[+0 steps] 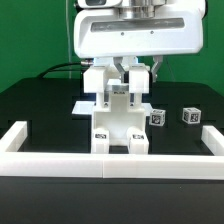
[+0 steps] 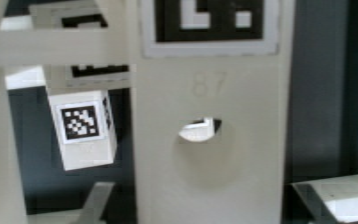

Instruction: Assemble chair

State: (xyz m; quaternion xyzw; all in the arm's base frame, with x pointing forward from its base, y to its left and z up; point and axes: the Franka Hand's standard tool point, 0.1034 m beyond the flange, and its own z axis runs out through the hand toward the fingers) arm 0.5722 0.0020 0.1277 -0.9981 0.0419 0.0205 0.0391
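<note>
And here we are at centre stage: the chair (image 1: pixel 118 118), part-built, stands upright on the black tabletop (image 1: pixel 40 110). Its two front feet sit just beside the white rail (image 1: pixel 110 162) at six o'clock. The arm hangs straight above at twelve o'clock, and the fingers (image 1: pixel 134 72) reach down onto the chair's right-hand upper block, one on each flank. They are drawn in close and clamped on that upper piece, so the chair is in the grip and directly below the hand.

In the wrist view it's all chair: a broad white slab (image 2: pixel 211 100) fills the picture between the fingers. It has a round hole (image 2: pixel 197 130) in its face and a black-and-white tag (image 2: pixel 208 25) beyond the hole. A second tagged post (image 2: pixel 83 125) shows past the slab's edge.

In the exterior view, out at three o'clock from the chair, two loose tagged blocks (image 1: pixel 157 118) (image 1: pixel 190 115) lie on the tabletop. They are apart from each other and clear of the fingers.
</note>
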